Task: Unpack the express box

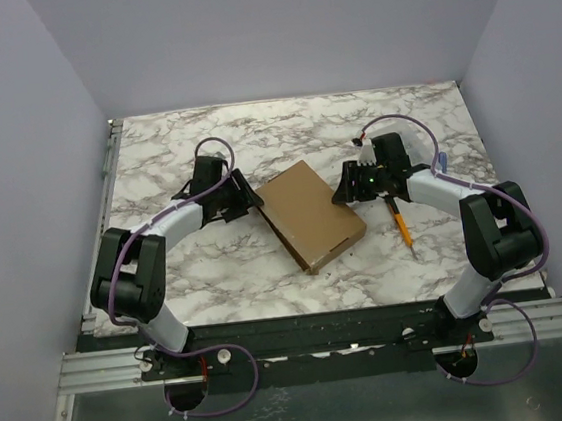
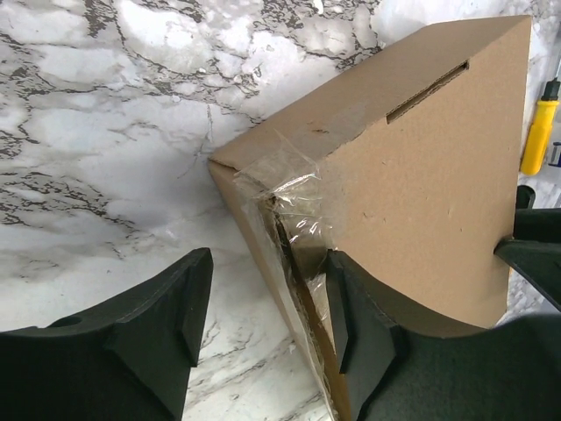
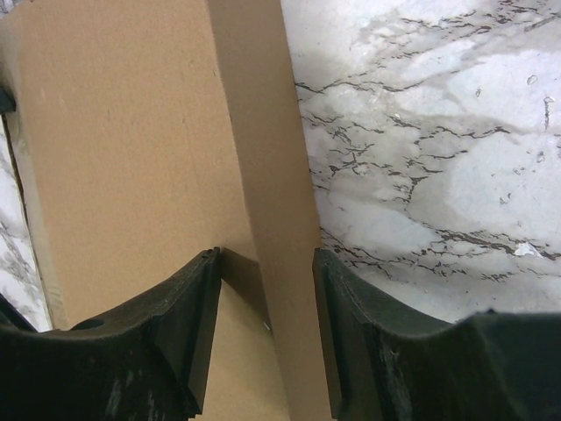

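Observation:
The express box (image 1: pixel 310 214) is a flat brown cardboard mailer lying closed in the middle of the marble table. My left gripper (image 1: pixel 246 200) is at its far left corner. In the left wrist view the left gripper (image 2: pixel 267 326) is open and straddles the box's (image 2: pixel 421 175) left edge, just below a corner wrapped in clear tape (image 2: pixel 294 197). My right gripper (image 1: pixel 350 185) is at the box's right edge. In the right wrist view the right gripper (image 3: pixel 263 338) is part shut, with one finger over the box's (image 3: pixel 131 158) lid and the other beside its side wall.
A yellow-handled screwdriver (image 1: pixel 401 223) lies on the table right of the box, under the right arm; it also shows in the left wrist view (image 2: pixel 539 132). Lilac walls enclose the table on three sides. A metal rail (image 1: pixel 315 346) runs along the near edge.

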`<act>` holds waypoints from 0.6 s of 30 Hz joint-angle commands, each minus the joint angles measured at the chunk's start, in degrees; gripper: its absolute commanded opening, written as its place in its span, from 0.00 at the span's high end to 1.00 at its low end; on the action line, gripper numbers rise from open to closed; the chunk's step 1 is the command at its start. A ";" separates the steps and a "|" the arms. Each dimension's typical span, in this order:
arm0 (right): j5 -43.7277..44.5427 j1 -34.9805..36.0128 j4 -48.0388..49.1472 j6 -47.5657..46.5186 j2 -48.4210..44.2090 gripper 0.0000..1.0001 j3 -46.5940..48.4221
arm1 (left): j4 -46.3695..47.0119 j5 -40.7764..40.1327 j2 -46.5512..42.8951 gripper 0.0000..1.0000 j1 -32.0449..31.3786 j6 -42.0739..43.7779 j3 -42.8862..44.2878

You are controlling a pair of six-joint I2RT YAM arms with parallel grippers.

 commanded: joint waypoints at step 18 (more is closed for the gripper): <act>0.56 0.58 -1.39 -0.83 2.05 0.51 -0.53 | 1.19 -3.49 -2.31 0.41 5.01 1.85 -5.97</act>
